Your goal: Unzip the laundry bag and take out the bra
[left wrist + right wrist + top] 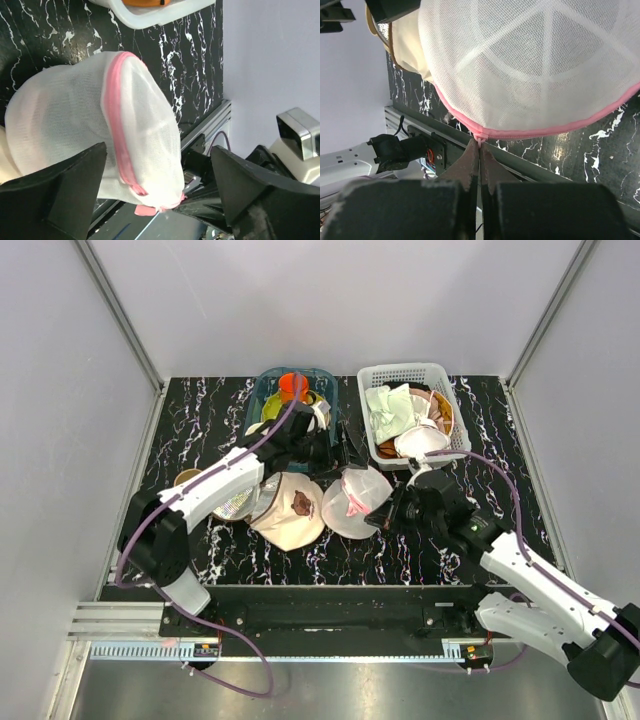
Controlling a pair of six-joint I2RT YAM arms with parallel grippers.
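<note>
White mesh laundry bag with pink rim, right at the tips of my right hand, closed tight on its zip edge, my left hand open wide, bag just ahead of it

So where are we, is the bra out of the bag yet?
Not yet. Done: nothing finished. The pink rim of the laundry bag looks closed along the stretch in view, and the bra is not out. In hand: the right gripper is shut on the small tab at that rim; the left gripper stands open. Left: pull the zip round, open the case, take the bra out.
</note>
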